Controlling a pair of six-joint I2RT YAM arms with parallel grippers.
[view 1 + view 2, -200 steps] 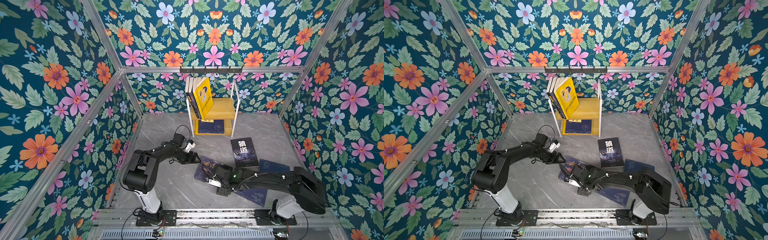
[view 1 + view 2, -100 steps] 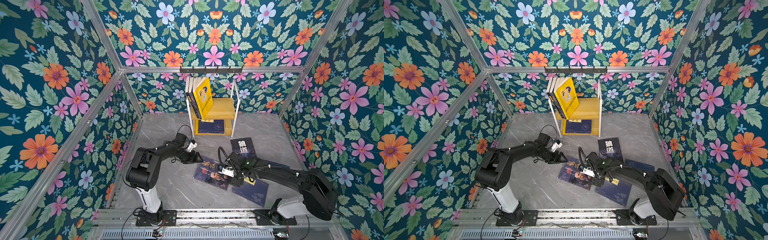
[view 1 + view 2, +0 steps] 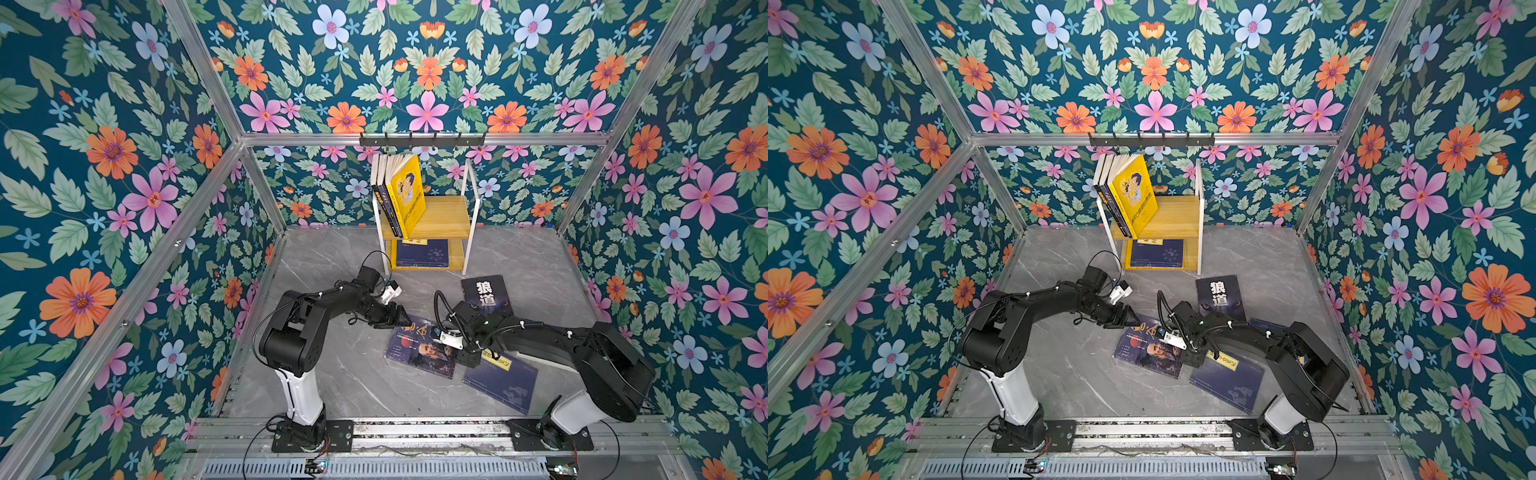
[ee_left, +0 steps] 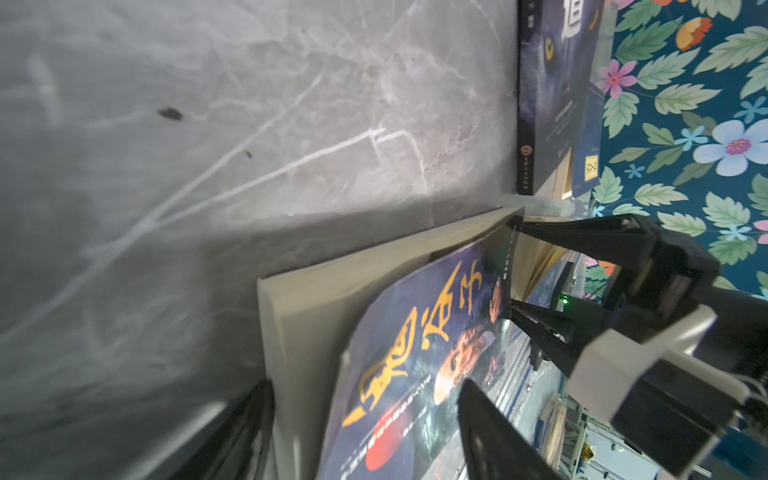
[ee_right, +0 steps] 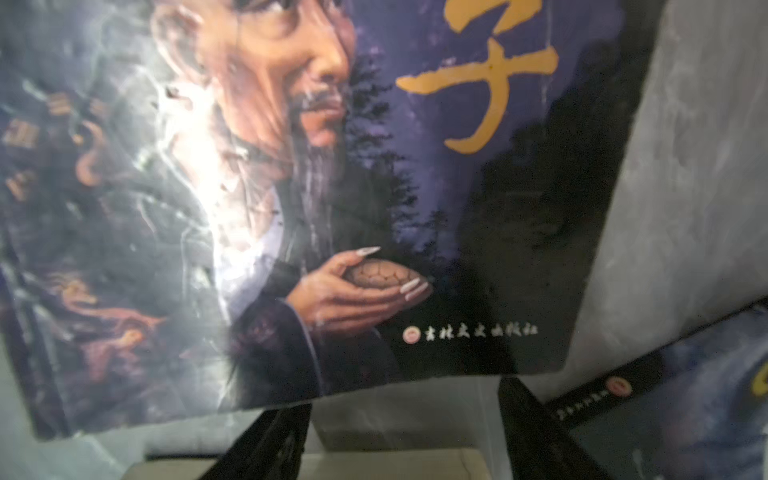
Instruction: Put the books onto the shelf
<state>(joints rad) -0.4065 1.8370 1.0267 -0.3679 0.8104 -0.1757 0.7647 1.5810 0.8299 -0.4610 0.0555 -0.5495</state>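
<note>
Left pincer point(image 3: 402, 319) and right pincer point(image 4: 511, 262) are both sitting open, straddling the left and right sides of the old-man book point(image 3: 419, 353), which is lying on the tabletop point(image 3: 340, 374), well apart from the far shelf point(image 3: 442, 216); best to be clamping the whole page block, not just the curling cover.

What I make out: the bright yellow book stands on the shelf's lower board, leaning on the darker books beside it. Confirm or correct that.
Wrong board. The bright yellow book stands on the upper board of the shelf, leaning on the darker books beside it; both top views show this. The lower board holds a navy book lying flat.
</note>
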